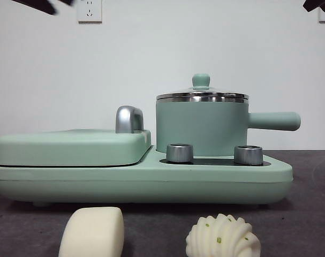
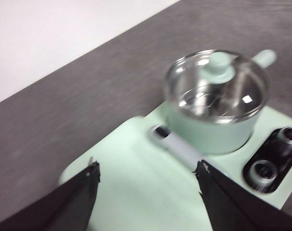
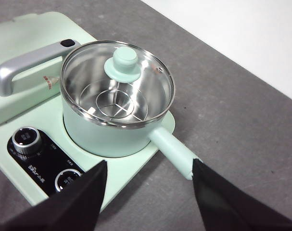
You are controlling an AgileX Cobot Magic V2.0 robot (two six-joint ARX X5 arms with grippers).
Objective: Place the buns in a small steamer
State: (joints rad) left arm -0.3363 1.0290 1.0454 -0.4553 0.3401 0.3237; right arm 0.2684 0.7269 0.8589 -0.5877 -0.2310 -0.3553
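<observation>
Buns are seen on the dark table (image 1: 312, 214) at the front edge, in front of the cooker base (image 1: 141, 184): smooth bun (image 1: 92, 233) to the left in the front view, ridged bun (image 1: 223, 237) w/ green flecks to the right, near each other but apart. Neither is touched by a gripper.

Small steamer (image 1: 202, 126) is seated on the cooker base, behind two knobs (image 1: 179, 152), w/ glass lid (image 3: 118, 82) on top, green lid knob (image 3: 124, 63) upright, side handle (image 1: 273, 121) pointed to the right in the front view. A steel rack is seen inside thru the lid. Flat green cover (image 1: 71, 147) w/ chrome handle (image 1: 128, 119) is set just beside the steamer.

Left gripper (image 2: 148, 192) is held above the flat cover, jaws spread wide, nothing btwn them. Right gripper (image 3: 150, 192) is held above the steamer's side handle, jaws likewise spread apart & empty. In the front view only black tips are shown at both top corners
</observation>
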